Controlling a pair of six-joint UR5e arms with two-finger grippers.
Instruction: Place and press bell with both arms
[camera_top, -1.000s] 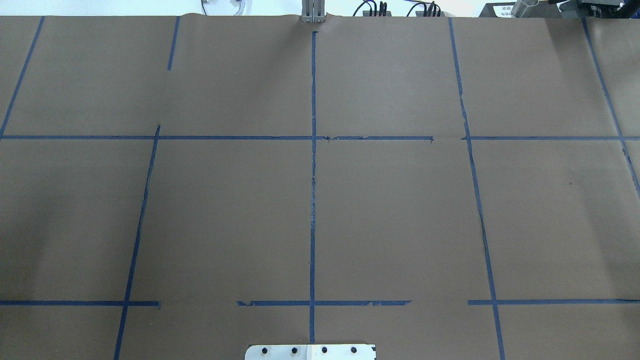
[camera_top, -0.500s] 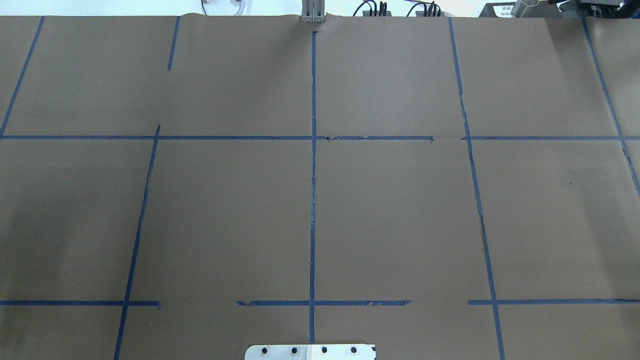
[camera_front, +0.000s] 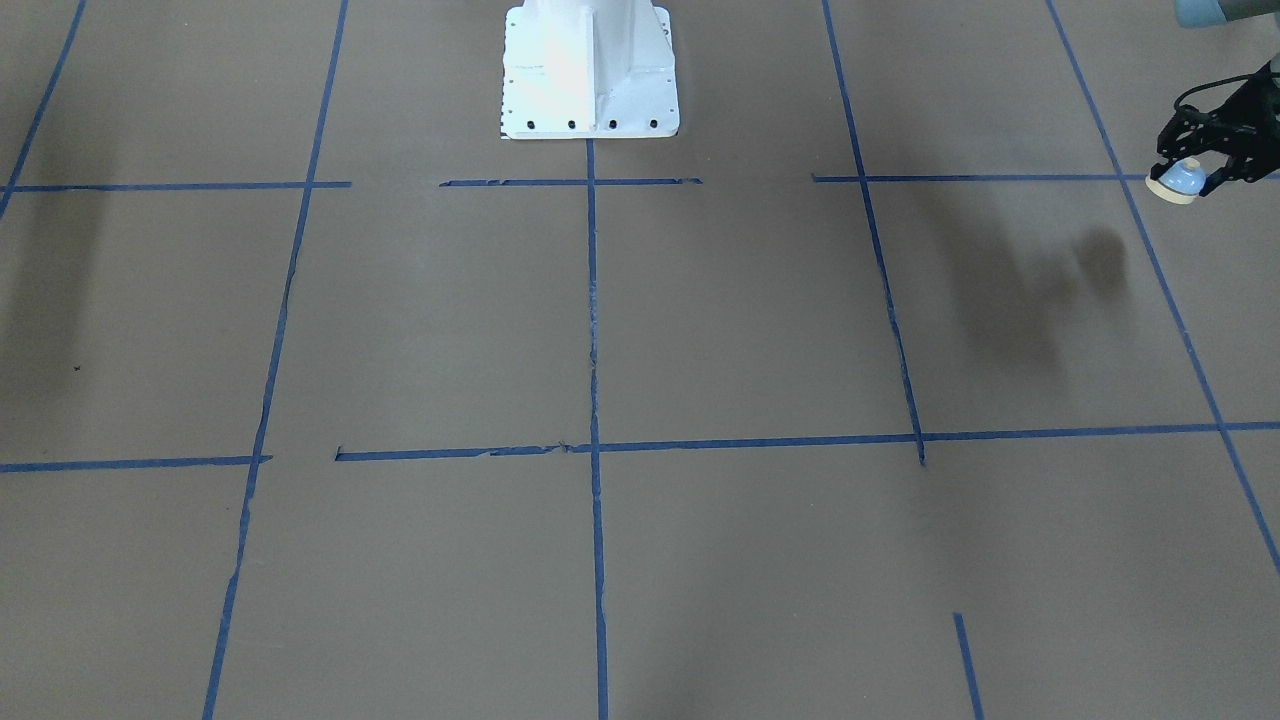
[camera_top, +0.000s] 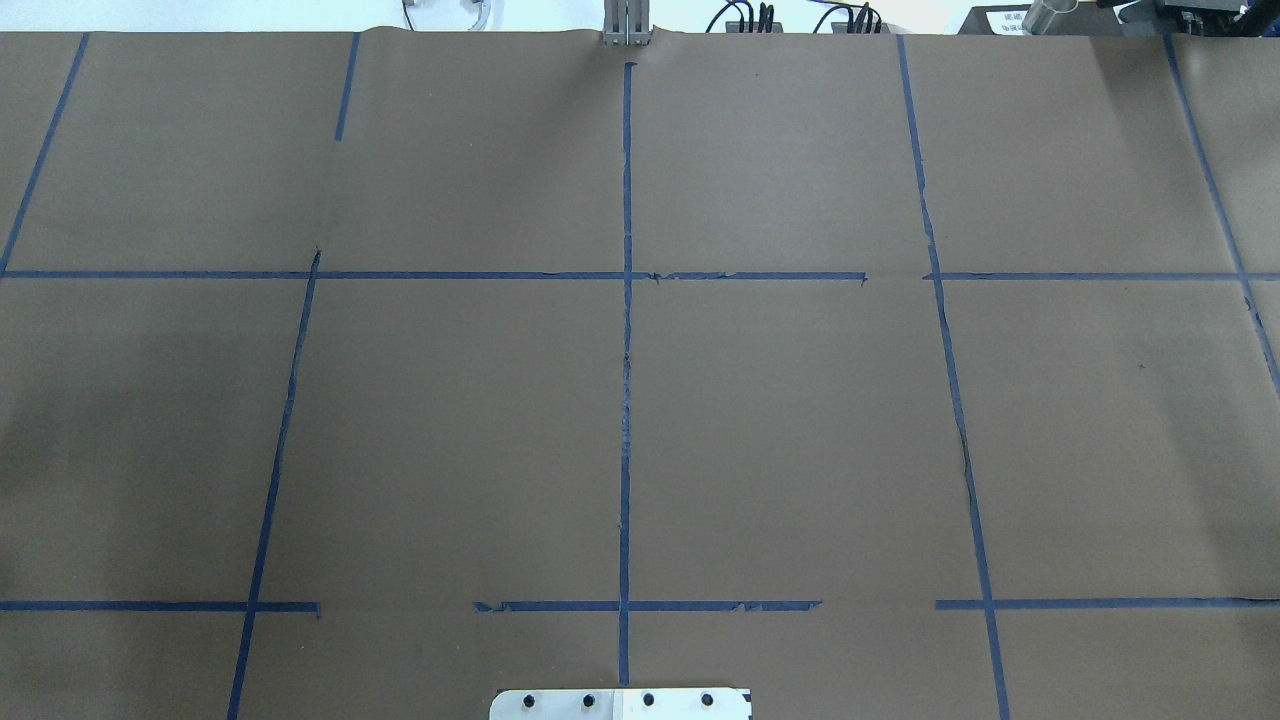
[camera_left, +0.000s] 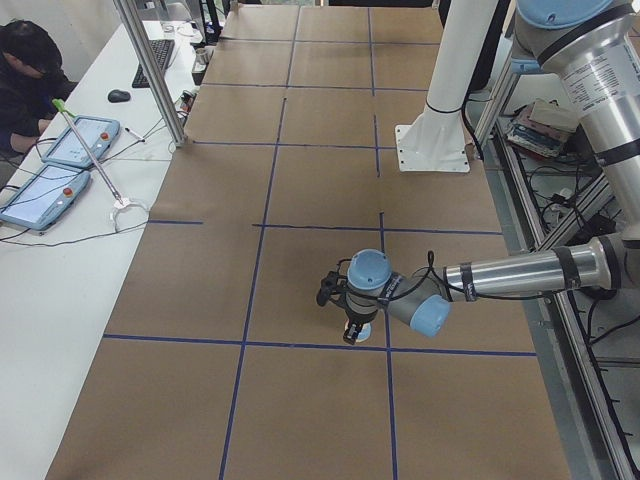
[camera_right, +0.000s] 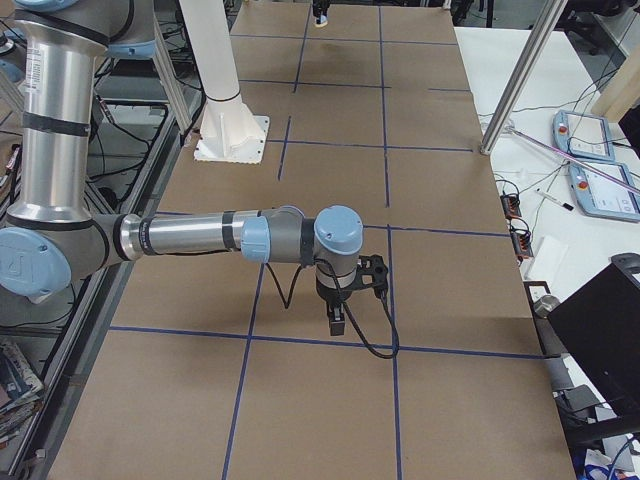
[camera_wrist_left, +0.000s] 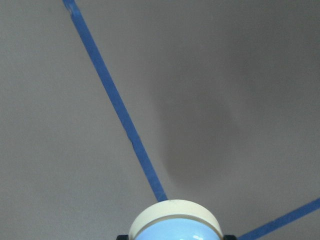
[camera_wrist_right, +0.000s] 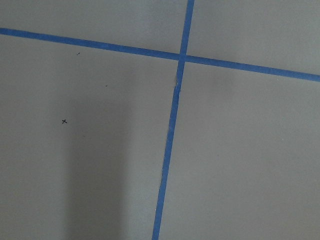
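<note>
The bell (camera_front: 1178, 185), a light-blue dome on a cream base, sits between the fingers of my left gripper (camera_front: 1190, 172) at the right edge of the front-facing view, held above the brown table. The exterior left view shows that gripper (camera_left: 352, 322) and the bell (camera_left: 359, 329) near a blue tape crossing. In the left wrist view the bell (camera_wrist_left: 175, 224) fills the bottom edge, its shadow on the paper beyond it. My right gripper (camera_right: 338, 312) shows only in the exterior right view, low over the table; I cannot tell if it is open or shut.
Brown paper with a blue tape grid (camera_top: 626, 400) covers the table. The white bolted pedestal (camera_front: 590, 70) stands at the robot's side. A person (camera_left: 25, 70) sits at a side table with tablets, behind a metal post (camera_left: 150, 70).
No arm enters the overhead view. The soft shadow at its left side has grown darker and spread a little to the right.
</note>
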